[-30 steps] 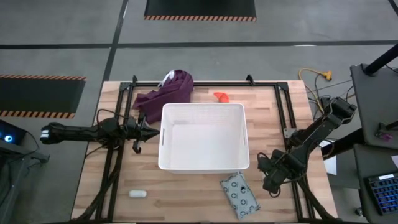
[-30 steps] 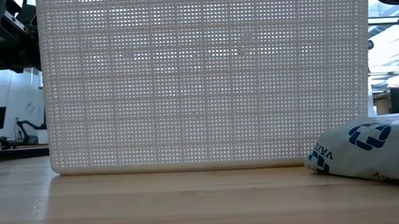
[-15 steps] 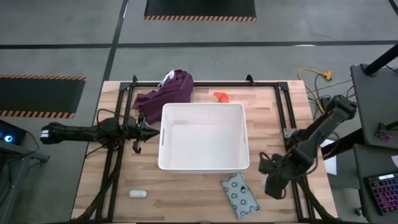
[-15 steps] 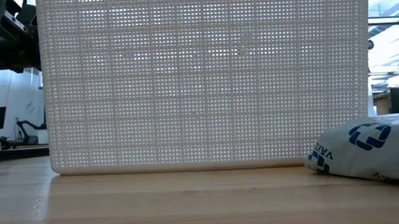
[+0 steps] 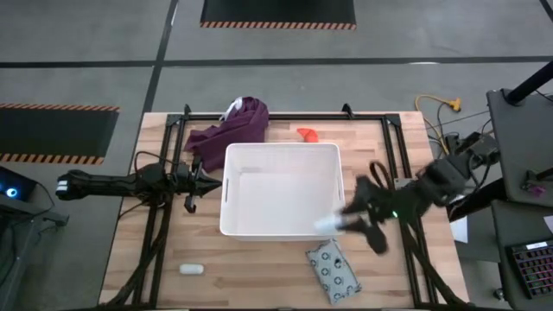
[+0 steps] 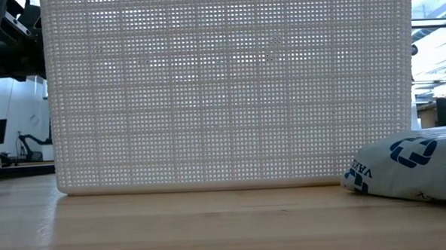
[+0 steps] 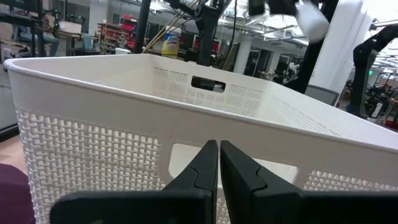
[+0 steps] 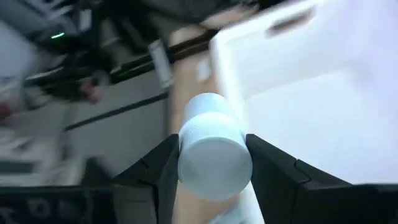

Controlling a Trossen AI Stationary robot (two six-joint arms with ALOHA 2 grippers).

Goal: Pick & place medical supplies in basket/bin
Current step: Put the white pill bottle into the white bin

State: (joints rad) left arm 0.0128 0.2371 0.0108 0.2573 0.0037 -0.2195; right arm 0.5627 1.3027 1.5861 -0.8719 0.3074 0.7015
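The white bin (image 5: 281, 188) stands mid-table. My right gripper (image 5: 341, 225) is over the bin's near right corner, shut on the tiny white round bottle (image 8: 211, 149), which also shows in the left wrist view (image 7: 311, 17). The grey-green dotted packet (image 5: 333, 272) lies flat near the bin's near wall, also in the low view (image 6: 409, 166). The white oblong piece (image 5: 191, 269) lies near the near left edge. The orange tube (image 5: 307, 134) lies beyond the bin's far wall. My left gripper (image 5: 212, 181) waits, shut, at the bin's left wall (image 7: 93, 155). My right gripper pinches the white bottle between its two fingers (image 8: 155, 174), one on each side of the round body (image 8: 214, 162). It comes from the table's right, slanting toward the bin. The bottle is lifted clear, above the bin's rim.
A purple cloth (image 5: 229, 125) lies bunched at the bin's far left corner. Dark metal frame rails (image 5: 393, 155) run along the table's left and right sides. Bare wood shows along the near edge between the oblong piece and the packet.
My right arm has swung quickly from the table's near right part up and left toward the bin's near right corner, turning as it went; the white bottle now shows at its fingers. Left arm, bin and other supplies have stayed put.
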